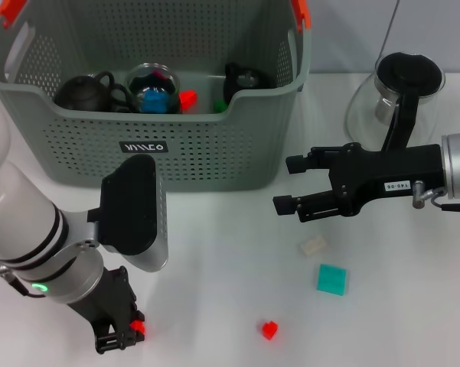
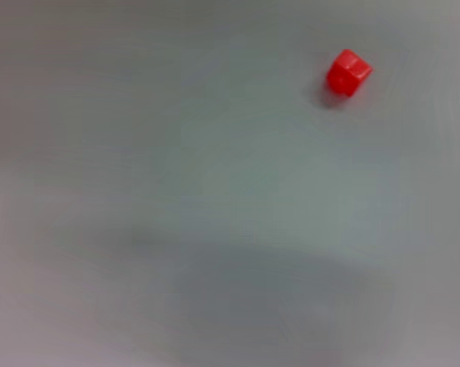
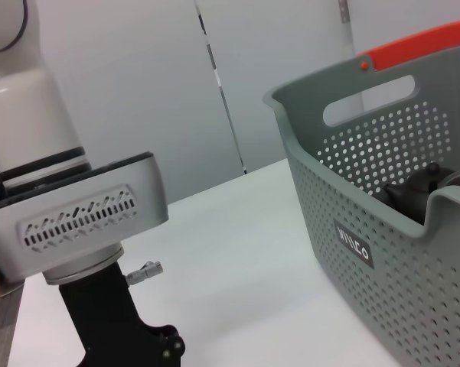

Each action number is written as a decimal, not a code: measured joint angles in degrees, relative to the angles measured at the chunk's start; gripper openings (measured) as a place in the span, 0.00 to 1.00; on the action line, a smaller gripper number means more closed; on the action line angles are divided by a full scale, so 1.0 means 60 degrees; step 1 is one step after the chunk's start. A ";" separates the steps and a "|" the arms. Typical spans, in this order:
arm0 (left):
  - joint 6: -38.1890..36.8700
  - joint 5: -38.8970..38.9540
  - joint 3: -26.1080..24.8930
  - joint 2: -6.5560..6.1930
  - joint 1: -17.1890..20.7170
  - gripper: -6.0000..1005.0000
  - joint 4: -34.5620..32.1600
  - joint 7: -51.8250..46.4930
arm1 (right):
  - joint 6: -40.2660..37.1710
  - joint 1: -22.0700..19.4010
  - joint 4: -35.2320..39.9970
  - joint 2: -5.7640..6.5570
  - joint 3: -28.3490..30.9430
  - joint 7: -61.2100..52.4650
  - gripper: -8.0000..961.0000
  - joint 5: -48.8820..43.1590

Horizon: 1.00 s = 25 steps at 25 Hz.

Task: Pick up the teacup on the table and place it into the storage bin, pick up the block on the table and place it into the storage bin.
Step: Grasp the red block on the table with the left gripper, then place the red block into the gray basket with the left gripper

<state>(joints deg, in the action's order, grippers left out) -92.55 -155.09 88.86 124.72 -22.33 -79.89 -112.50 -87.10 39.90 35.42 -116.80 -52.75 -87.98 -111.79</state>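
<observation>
Left end effector (image 1: 121,334): low over the near-left part of the desk (image 1: 214,229), fingers pointing down and closed on a small red block (image 1: 138,327); I read this as a grip, though only a sliver of red shows between the tips.
Right end effector (image 1: 285,183): hanging above the desk just beside the storage bin's right front corner, jaws parted wide and holding nothing.
Storage bin (image 1: 214,157): at the back of the desk, already holding dark teapots (image 1: 84,90), a glass piece with blue inside, and a red bit.
Loose pieces: a second red block (image 1: 269,329) near the front edge, a teal block (image 1: 332,278) and a small cream block (image 1: 314,245) to its right (the last two close together).
Teacup: I cannot pick one out on the open desk; a glass pitcher (image 1: 398,95) stands far right.
Left wrist view: shows only bare desk and the loose red block (image 2: 347,73).
Risk 1: the held block is tiny and pinched at the very tips, so I judge it could twist out on the lift toward the bin.
Risk 2: the bin's front wall is tall; a low carry would knock the block or fingers against it.
Risk 3: the right arm sits close to the bin corner, so both arms heading there could clash.
</observation>
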 joint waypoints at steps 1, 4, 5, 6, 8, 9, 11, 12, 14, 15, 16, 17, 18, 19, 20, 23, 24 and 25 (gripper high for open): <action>-0.0016 0.0003 0.0001 0.0000 0.0001 0.32 -0.0058 -0.0025 | -0.0001 0.0001 0.0000 0.0002 0.0001 0.0001 0.95 0.0000; -0.0148 0.0058 -0.0044 0.0000 0.0041 0.23 -0.0300 -0.0068 | 0.0003 0.0000 0.0000 0.0012 0.0008 0.0011 0.95 0.0000; -0.0238 0.0153 -0.0102 0.0000 0.0057 0.19 -0.0421 -0.0124 | 0.0006 0.0000 0.0000 0.0013 0.0012 0.0012 0.95 0.0000; -0.0364 0.0323 -0.0202 -0.0002 0.0068 0.19 -0.0543 -0.0187 | 0.0007 0.0000 0.0000 0.0014 0.0016 0.0013 0.95 -0.0001; -0.0700 0.0927 -0.0558 -0.0006 0.0058 0.20 -0.0757 -0.0348 | 0.0012 0.0001 0.0000 0.0014 0.0018 0.0014 0.95 -0.0001; -0.0904 0.1469 -0.1023 -0.0015 0.0004 0.20 -0.0879 -0.0532 | 0.0010 0.0004 -0.0001 0.0014 0.0018 0.0015 0.95 0.0000; -0.1112 0.2657 -0.2281 -0.0044 -0.0226 0.20 -0.0920 -0.1093 | 0.0013 0.0005 -0.0001 0.0014 0.0018 0.0015 0.95 -0.0002; -0.1176 0.3210 -0.2864 -0.0056 -0.0356 0.21 -0.0887 -0.1356 | 0.0013 0.0004 0.0001 0.0015 0.0018 0.0015 0.95 -0.0003; -0.1483 0.4303 -0.4319 -0.0115 -0.0738 0.21 -0.0633 -0.1642 | 0.0014 -0.0002 0.0001 0.0015 0.0018 0.0016 0.95 -0.0013; -0.1693 0.4798 -0.5105 -0.0162 -0.0991 0.21 -0.0493 -0.1689 | 0.0014 -0.0002 0.0000 0.0015 0.0018 0.0016 0.95 -0.0028; -0.1913 0.5301 -0.5918 -0.0225 -0.1280 0.22 -0.0331 -0.1696 | 0.0015 -0.0002 -0.0003 0.0014 0.0018 0.0016 0.95 -0.0039; -0.2008 0.5576 -0.6434 -0.0287 -0.1483 0.22 -0.0228 -0.1686 | 0.0015 -0.0002 -0.0003 0.0015 0.0018 0.0016 0.95 -0.0048; -0.1935 0.5899 -0.7036 -0.0426 -0.1807 0.22 -0.0040 -0.1663 | 0.0010 -0.0001 -0.0002 0.0014 0.0018 0.0016 0.95 -0.0052; -0.1771 0.5986 -0.7314 -0.0538 -0.2016 0.22 0.0114 -0.1654 | -0.0003 0.0010 0.0002 0.0015 0.0018 0.0016 0.95 -0.0056; -0.1541 0.6077 -0.7575 -0.0673 -0.2240 0.23 0.0297 -0.1648 | -0.0003 0.0010 0.0002 0.0015 0.0018 0.0016 0.95 -0.0056; -0.0219 0.6012 -0.7776 -0.1210 -0.2831 0.23 0.1143 -0.1732 | -0.0011 0.0043 0.0004 0.0014 -0.0011 0.0016 0.95 -0.0060; -0.0219 0.6012 -0.7776 -0.1210 -0.2831 0.24 0.1143 -0.1732 | -0.0016 0.0049 0.0005 0.0015 -0.0025 0.0016 0.95 -0.0060; 0.0912 0.5820 -0.7741 -0.1477 -0.3076 0.24 0.1746 -0.1917 | -0.0018 0.0052 0.0005 0.0014 -0.0038 0.0016 0.95 -0.0060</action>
<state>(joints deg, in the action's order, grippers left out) -87.08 -120.17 42.41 115.86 -40.78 -69.42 -124.00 -87.21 40.21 35.45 -116.72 -52.98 -87.89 -112.15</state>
